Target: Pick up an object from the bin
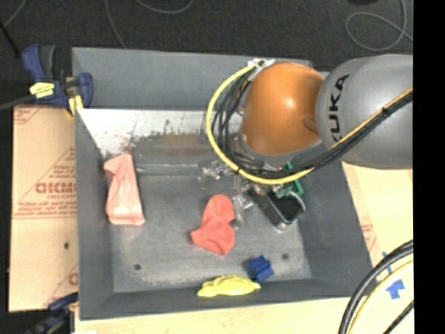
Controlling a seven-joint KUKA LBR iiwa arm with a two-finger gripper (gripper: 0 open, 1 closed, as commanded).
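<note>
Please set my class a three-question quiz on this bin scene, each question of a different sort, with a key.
1. Multiple choice: what lies nearest the left wall of the bin? A) a green bottle B) a pink packet C) a white cup
2. True or false: the small blue block lies close to the yellow thing at the bin's near wall.
3. Fill in: the gripper is at the upper right edge of the ____ crumpled cloth in the middle of the bin.
Key: 1 B; 2 true; 3 red.
</note>
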